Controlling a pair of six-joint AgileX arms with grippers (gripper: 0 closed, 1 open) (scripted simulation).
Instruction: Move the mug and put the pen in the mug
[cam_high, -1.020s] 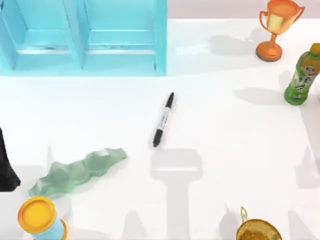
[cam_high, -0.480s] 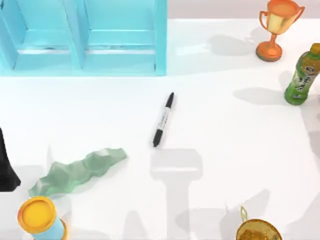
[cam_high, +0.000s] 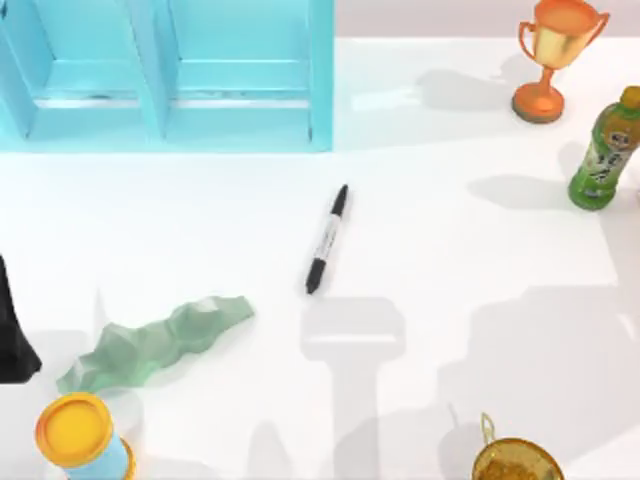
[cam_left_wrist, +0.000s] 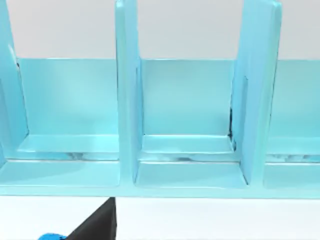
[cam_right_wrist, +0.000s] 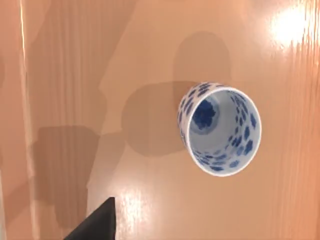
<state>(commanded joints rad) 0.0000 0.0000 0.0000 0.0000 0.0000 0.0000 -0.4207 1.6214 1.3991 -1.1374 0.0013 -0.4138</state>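
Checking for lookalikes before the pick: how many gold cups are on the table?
2. A gold trophy stands at the far right corner; a gold cup sits at the near edge, right of centre, partly cut off. More may lie outside the view.

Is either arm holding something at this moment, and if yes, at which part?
Nothing appears to be held. The pen lies free on the table, and the mug stands alone, upright, on a wooden surface.

No legible text anywhere: pen band and green bottle label markings too small to read.
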